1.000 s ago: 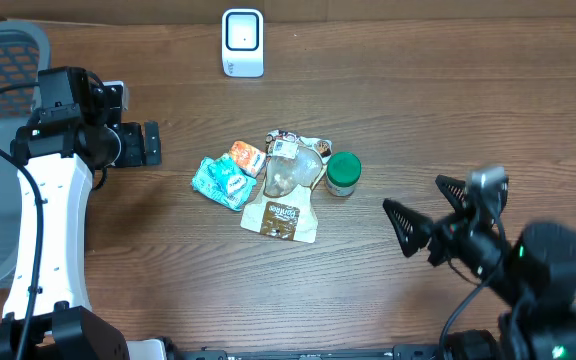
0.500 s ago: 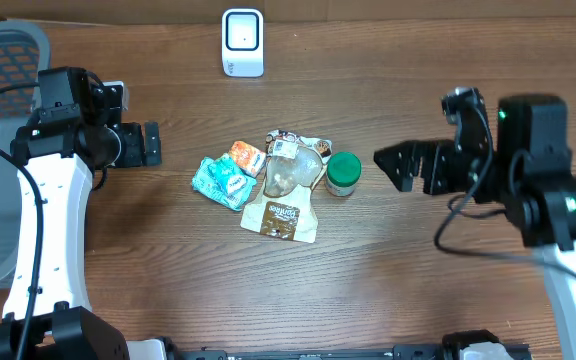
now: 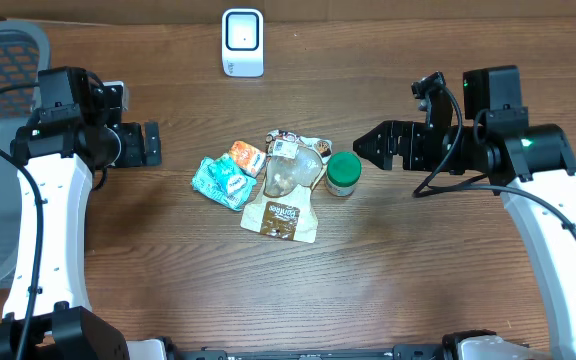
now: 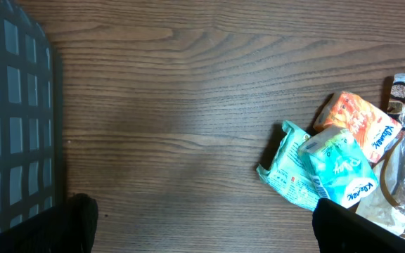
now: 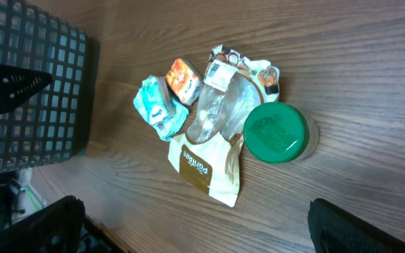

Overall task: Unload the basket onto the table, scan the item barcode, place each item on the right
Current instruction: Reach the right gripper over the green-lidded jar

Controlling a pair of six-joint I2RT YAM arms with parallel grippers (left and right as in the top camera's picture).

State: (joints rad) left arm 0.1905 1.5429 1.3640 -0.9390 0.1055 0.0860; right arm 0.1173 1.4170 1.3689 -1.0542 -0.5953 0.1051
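Green plastic is sitting squarely under the right wrist camera: the lid of a small jar (image 5: 275, 131), standing at the right edge of the pile in the middle of the wooden table (image 3: 418, 270), just beside a clear pouch (image 3: 290, 172).

That view is the change. A second ago the right arm was held high at the near right corner. Since then it has been swinging far and left, and the right gripper (image 3: 366, 144) is now hovering just right of the jar, not touching it, fingers spread wide and holding nothing. The left gripper (image 3: 152, 144) is staying where it was, left of the pile and well apart from it, with its jaws also spread and empty. The pile itself is not shifting.

For the task this is reading as the end of the approach — the jar looks like the item being chosen for scanning, and nothing is gripped yet. The scanner (image 3: 242, 42) is waiting at the far edge, to the left of the jar.

The jar is standing upright, so its long axis is running vertically, with the lid pointing up at the overhead camera. No barcode is showing from above — it is probably sitting on the side wall or the base, so the jar is likely needing a tilt toward the scanner's face once lifted.
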